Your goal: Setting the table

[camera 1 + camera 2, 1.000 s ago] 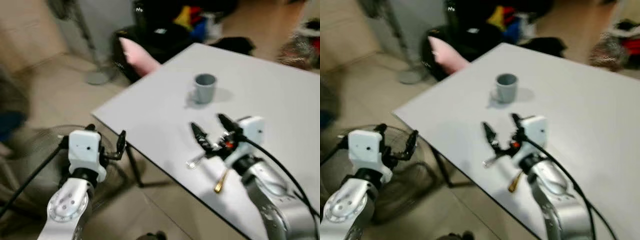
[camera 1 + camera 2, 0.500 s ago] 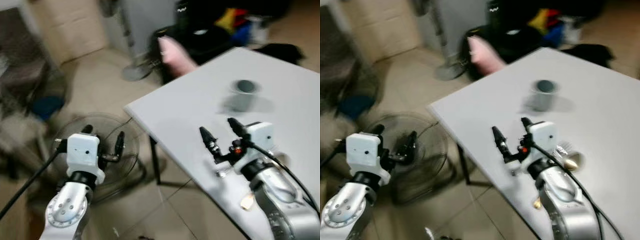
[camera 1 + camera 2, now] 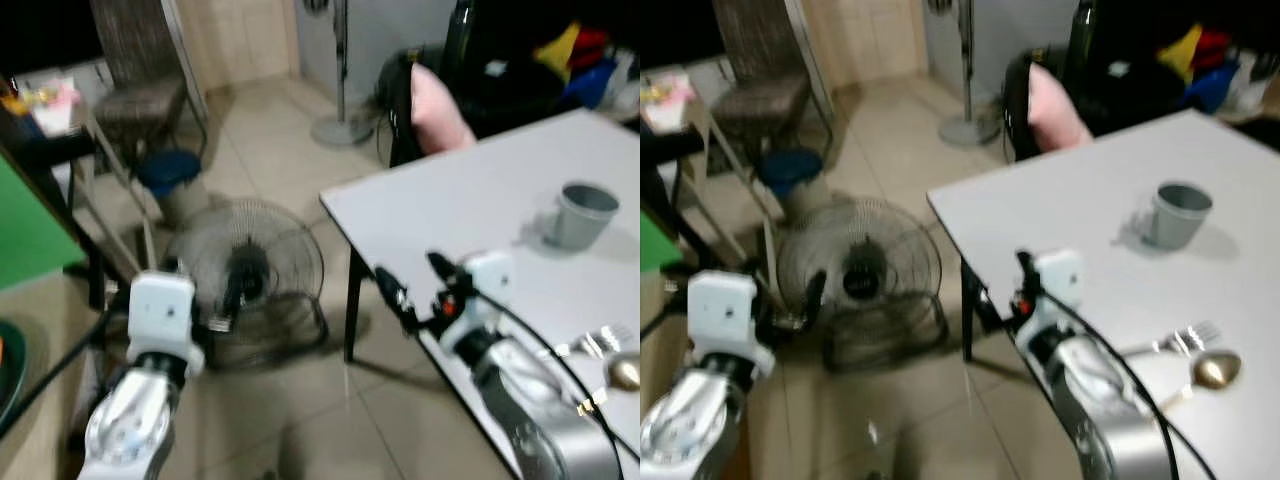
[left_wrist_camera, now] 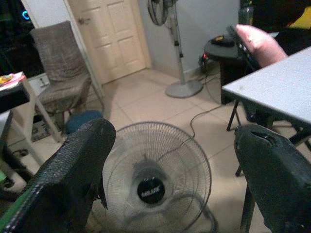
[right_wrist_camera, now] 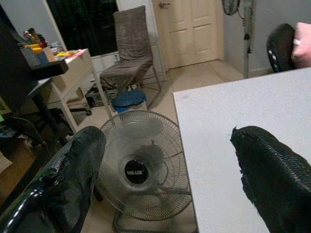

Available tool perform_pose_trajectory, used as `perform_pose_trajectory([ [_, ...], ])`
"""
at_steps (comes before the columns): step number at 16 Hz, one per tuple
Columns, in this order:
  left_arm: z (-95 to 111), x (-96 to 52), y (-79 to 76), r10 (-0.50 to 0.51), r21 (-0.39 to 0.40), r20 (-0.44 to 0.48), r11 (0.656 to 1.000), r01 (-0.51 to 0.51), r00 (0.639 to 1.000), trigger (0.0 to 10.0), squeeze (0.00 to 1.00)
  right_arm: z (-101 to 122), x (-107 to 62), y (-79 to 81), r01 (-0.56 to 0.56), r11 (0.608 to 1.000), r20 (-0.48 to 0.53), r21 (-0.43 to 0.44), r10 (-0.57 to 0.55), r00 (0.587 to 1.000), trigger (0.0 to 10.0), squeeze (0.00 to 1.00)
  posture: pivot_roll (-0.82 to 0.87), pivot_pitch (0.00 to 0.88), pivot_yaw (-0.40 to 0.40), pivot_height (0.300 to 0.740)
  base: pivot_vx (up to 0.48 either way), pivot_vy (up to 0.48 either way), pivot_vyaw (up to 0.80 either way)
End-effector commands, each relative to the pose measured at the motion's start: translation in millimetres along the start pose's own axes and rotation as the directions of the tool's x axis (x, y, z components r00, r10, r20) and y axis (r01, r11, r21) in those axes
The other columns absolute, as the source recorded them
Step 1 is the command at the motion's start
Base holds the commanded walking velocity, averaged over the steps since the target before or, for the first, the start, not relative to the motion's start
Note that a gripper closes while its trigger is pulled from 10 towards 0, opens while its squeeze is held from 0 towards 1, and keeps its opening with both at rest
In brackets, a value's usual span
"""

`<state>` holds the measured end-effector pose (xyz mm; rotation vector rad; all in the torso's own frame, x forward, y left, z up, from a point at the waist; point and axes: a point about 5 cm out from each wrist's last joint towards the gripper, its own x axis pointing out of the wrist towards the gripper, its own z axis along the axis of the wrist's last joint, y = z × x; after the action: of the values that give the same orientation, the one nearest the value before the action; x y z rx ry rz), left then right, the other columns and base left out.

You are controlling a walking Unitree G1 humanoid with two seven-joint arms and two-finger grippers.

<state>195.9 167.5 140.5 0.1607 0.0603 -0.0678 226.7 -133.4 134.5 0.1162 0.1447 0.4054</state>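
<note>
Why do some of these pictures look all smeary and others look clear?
Both eye views are blurred, likely from motion: the cup, fork and spoon on the table have soft edges, and the left gripper smears. Both wrist views are sharper: the fan shows its wire grille, though each gripper's near fingers look out of focus.

A floor fan point(image 3: 248, 280) stands on the tiled floor point(image 3: 270, 170). Beyond it stand a covered chair point(image 3: 135, 70) and a blue bin point(image 3: 168, 170). A pink cushion point(image 3: 438, 105) rests on a dark seat.
</note>
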Motion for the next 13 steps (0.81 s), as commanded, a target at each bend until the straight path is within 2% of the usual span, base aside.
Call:
perform_pose_trajectory([
  [1, 2, 0.4, -0.7, -0.01, 0.002, 0.006, 1.0, 0.01, 1.0, 10.0, 0.0, 0, -2.8, -6.5, 0.033, 0.999, -0.018, -0.006, -0.033, 0.999, 10.0, 0.0, -0.09, 0.0, 0.095, 0.74, -0.289, 0.0, 0.0],
  [5, 3, 1.6, -1.7, -0.025, 0.007, 0.001, 1.0, 0.025, 1.0, 10.0, 0.0, 0, -2.9, -7.0, 0.05, 0.999, -0.032, -0.003, -0.05, 0.998, 10.0, 0.0, -0.09, 0.0, 0.098, 0.74, -0.306, 0.0, 0.0],
  [7, 1, 2.6, 0.8, -0.005, 0.025, -0.014, 1.0, 0.006, 1.0, 10.0, 0.0, 1, -2.5, -6.9, 0.049, 0.999, -0.034, -0.003, -0.049, 0.998, 10.0, 0.0, -0.09, 0.0, 0.096, 0.74, 0.0, 0.0, 0.0],
  [13, 3, 0.3, 8.4, 0.028, -0.002, -0.015, 1.0, -0.028, 1.0, 10.0, 0.0, 3, 0.6, -5.8, 0.039, 0.999, -0.036, 0.003, -0.039, 0.999, 10.0, 0.0, -0.07, 0.0, 0.085, 0.74, 0.0, 0.0, 0.0],
])
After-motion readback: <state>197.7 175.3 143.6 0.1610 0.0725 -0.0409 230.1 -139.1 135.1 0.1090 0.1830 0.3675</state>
